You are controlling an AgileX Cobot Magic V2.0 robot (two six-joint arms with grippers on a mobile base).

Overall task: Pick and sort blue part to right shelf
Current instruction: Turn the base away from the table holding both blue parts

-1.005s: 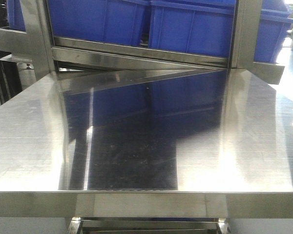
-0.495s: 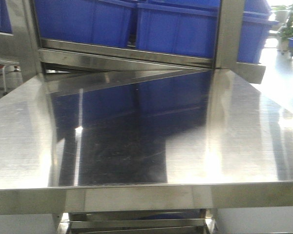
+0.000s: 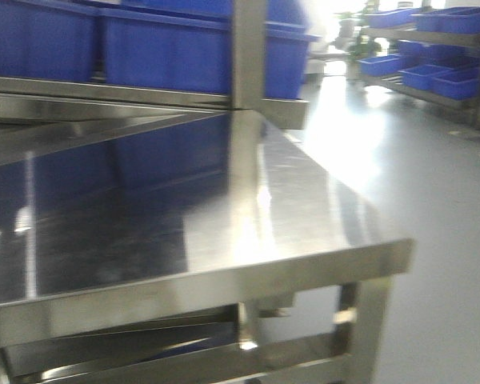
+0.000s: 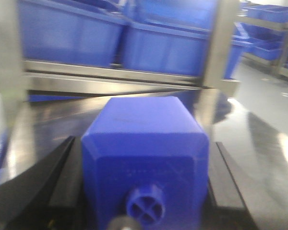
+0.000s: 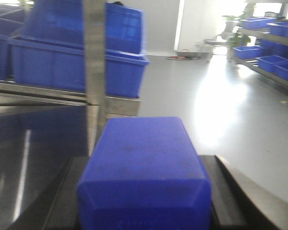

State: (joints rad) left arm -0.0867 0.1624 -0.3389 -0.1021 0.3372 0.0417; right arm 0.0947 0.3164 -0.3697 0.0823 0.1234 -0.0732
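The left gripper [image 4: 143, 141] pointed level toward the steel-framed rack [image 4: 115, 76]. Its black fingers [image 4: 53, 177] were clenched on both sides of the small solid-blue bottle-shaped plastic part [image 4: 146, 177], whose round cap faced the wrist camera. The part was held over the shiny flat steel table [image 3: 304, 208], short of the rack and its big blue plastic bins [image 3: 160, 48]. The right gripper [image 5: 145, 157] also reached forward and level, its jaws clamped on a wider blue plastic block [image 5: 141, 182]. The rack's upright steel post [image 5: 93, 57] stood ahead to its left, and pale grey floor [image 5: 221, 105] lay to its right.
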